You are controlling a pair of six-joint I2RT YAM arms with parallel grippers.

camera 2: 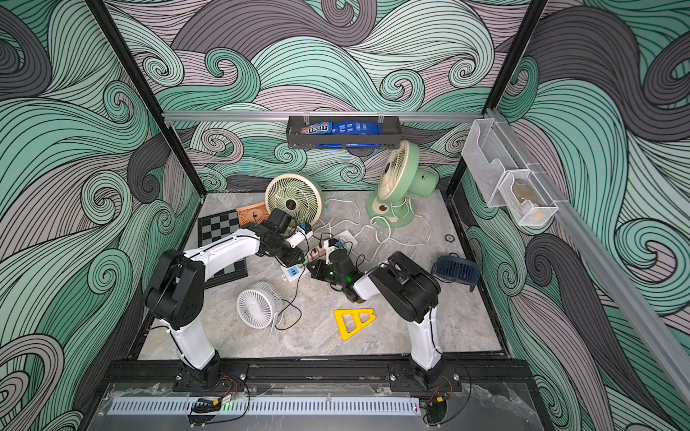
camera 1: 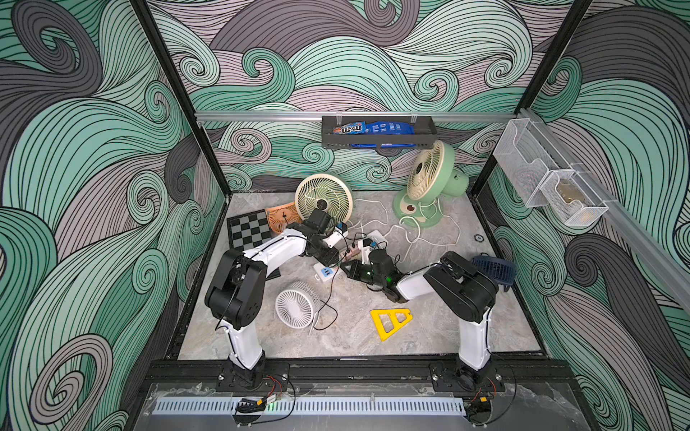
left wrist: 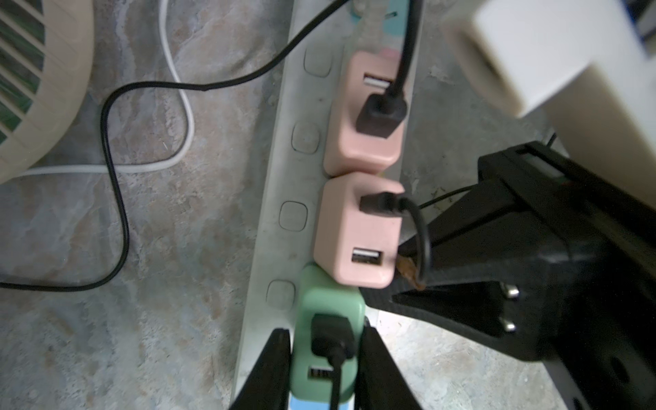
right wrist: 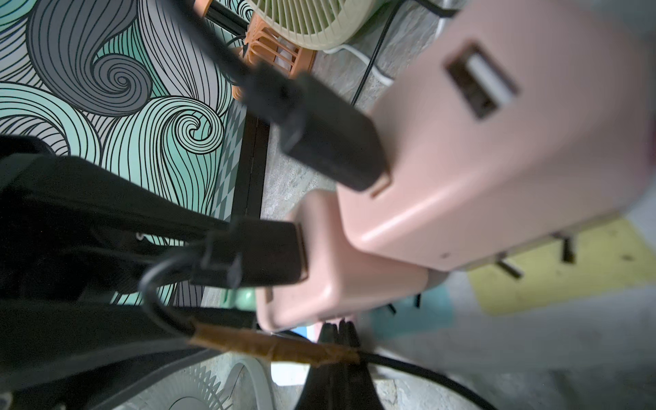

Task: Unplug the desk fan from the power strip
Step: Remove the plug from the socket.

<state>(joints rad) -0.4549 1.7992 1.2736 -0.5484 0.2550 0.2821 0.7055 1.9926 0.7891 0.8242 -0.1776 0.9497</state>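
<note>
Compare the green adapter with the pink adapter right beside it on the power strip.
Colour: the green adapter is mint, the pink adapter pale pink.
Grip: the left gripper straddles the green adapter; the right gripper instead pinches the pink adapter's taped cable.
Shared: both sit on the power strip, each with a black USB plug in it.

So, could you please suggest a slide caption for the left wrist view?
Left gripper straddling the green adapter plugged into the power strip, beside two pink adapters.
</note>
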